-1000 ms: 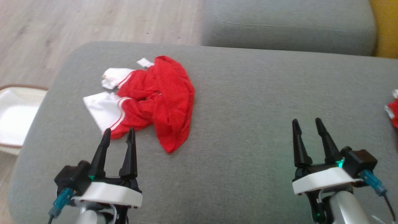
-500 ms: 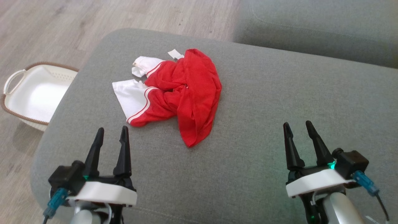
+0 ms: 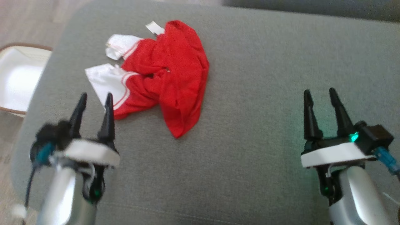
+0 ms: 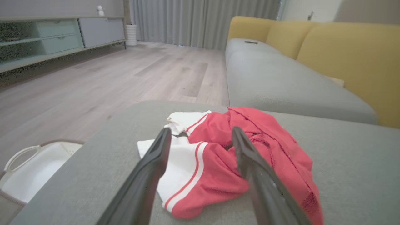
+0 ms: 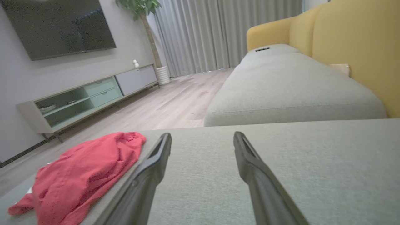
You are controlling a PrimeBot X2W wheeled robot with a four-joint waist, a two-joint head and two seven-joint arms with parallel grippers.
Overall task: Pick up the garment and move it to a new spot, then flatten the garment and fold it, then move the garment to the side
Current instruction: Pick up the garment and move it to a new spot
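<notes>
Pickup stage, not yet begun. Garment (image 3: 162,78) crumpled on grey cushion (image 3: 250,140), left part. Left gripper (image 3: 96,94) by its white hem, jaws spread, empty; contact unclear through blur. Right gripper (image 3: 320,90) well apart, likewise spread and empty. Calls next for lowering onto cloth, pinching, lifting.

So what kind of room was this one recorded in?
Most likely a home living room: a grey sofa with yellow backs, a wall-mounted TV above a low media cabinet, and long curtains beside a wood floor.
</notes>
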